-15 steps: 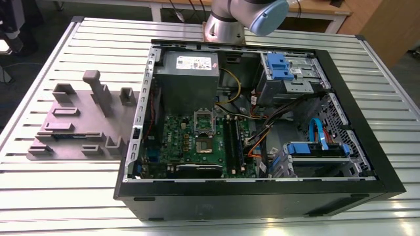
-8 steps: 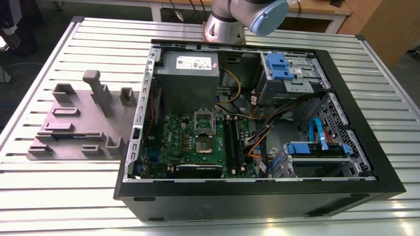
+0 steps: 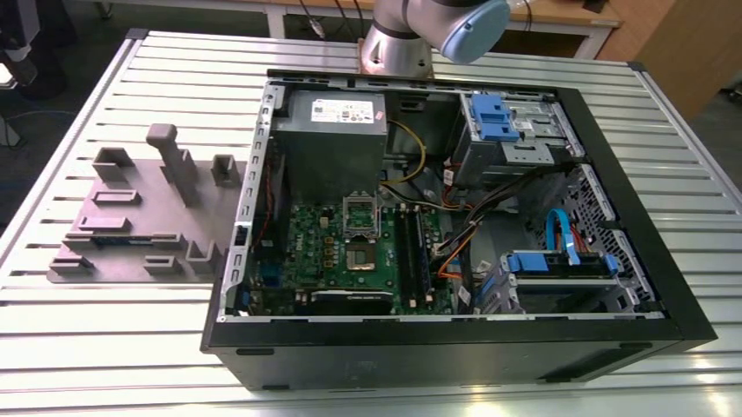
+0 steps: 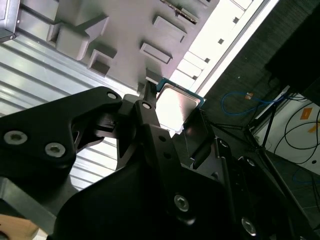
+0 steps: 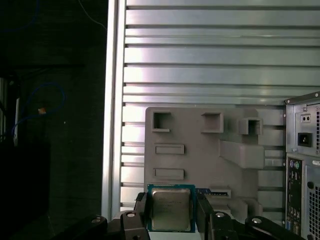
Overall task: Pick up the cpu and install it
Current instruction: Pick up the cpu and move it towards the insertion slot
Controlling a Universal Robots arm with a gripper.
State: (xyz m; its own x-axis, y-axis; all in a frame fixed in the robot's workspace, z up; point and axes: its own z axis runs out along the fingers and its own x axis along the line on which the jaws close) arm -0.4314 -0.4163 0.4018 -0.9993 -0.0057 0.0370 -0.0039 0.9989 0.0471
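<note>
An open computer case [image 3: 464,356] lies on the slatted tabletop [image 3: 104,347], with a grey fixture tray [image 3: 174,221] just beside it on the exterior view's left. The arm [image 3: 423,35] is cut off by the frame. In the first wrist view the gripper [image 5: 171,212] has its jaws clamped on the cpu [image 5: 171,206], with the tray behind it. In the second wrist view glare whitens the cpu's top [image 4: 176,104].

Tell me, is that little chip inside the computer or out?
Out. The hand grips the chip by its edges, outside the case, with the grey tray behind it.
</note>
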